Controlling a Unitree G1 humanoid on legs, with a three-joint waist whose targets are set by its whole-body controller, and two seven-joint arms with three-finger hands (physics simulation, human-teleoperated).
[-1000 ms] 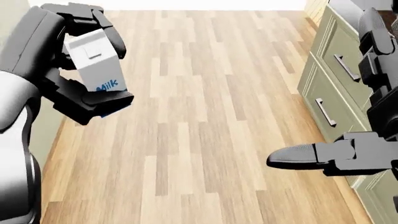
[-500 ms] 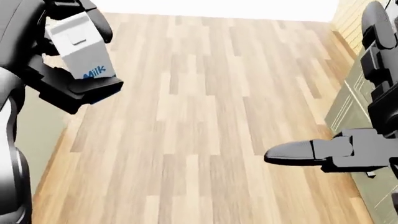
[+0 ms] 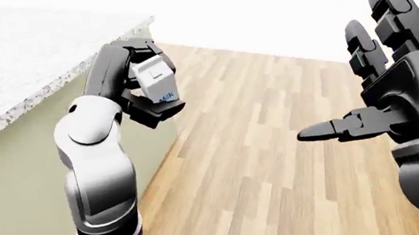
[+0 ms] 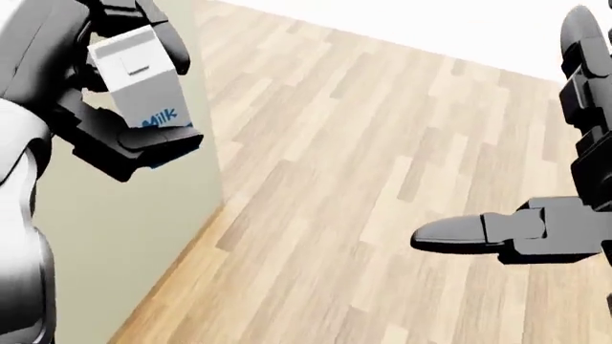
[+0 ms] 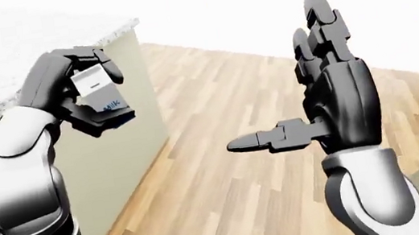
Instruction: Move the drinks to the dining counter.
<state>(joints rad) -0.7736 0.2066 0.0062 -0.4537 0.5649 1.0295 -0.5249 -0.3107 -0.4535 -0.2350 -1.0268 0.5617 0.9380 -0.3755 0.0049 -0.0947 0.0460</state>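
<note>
I see bare wood floor (image 4: 364, 179) between my hands, with the counter's wall (image 4: 134, 236) blocking the left

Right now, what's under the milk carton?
The left hand grips the milk carton, one black finger under its base. Below lie the counter's side panel and wood floor; the base itself is covered.

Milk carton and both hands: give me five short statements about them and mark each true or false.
1. The left hand is closed round the white milk carton with blue lettering. True.
2. The right hand holds a bottle. False: it is empty, fingers spread open.
3. The carton rests on the speckled granite counter. False: it is held in the air beside the counter's edge.
4. The floor is light wooden planking. True.
5. The carton lies on the floor. False: the left hand holds it.
</note>
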